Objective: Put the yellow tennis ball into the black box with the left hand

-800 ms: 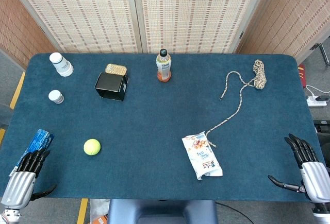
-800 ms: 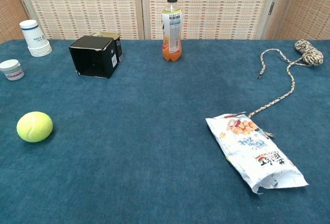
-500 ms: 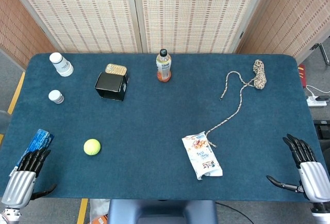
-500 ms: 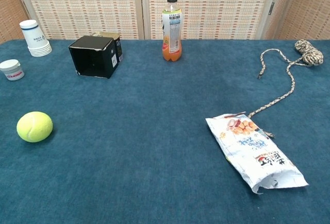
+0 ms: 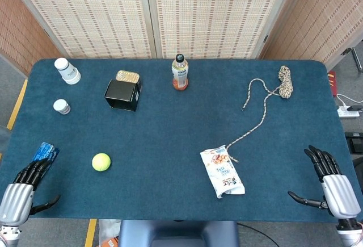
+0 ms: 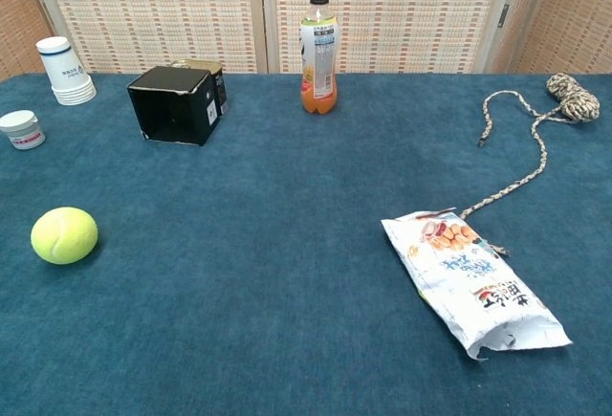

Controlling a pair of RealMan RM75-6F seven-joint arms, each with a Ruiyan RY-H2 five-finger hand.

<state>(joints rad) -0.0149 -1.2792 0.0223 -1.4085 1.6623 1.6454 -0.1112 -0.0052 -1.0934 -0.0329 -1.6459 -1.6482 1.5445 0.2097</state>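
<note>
The yellow tennis ball (image 5: 101,162) (image 6: 64,235) lies on the blue table near its front left. The black box (image 5: 122,95) (image 6: 175,103) stands further back, its open side facing the front. My left hand (image 5: 18,189) hovers at the table's front left corner, well left of the ball, fingers partly closed and holding nothing. My right hand (image 5: 330,183) is at the front right corner, spread and also empty. Neither hand shows in the chest view.
An orange drink bottle (image 5: 180,73) stands at the back centre, a gold tin (image 5: 127,76) behind the box. White cups (image 5: 67,70) and a small white jar (image 5: 61,107) sit back left. A snack bag (image 5: 222,171), a rope (image 5: 266,96) and a blue packet (image 5: 44,153) also lie about.
My left hand has slid slightly left and up, uncovering less of the blue packet. My right hand has shifted slightly left and up. The ball and box have not moved.
</note>
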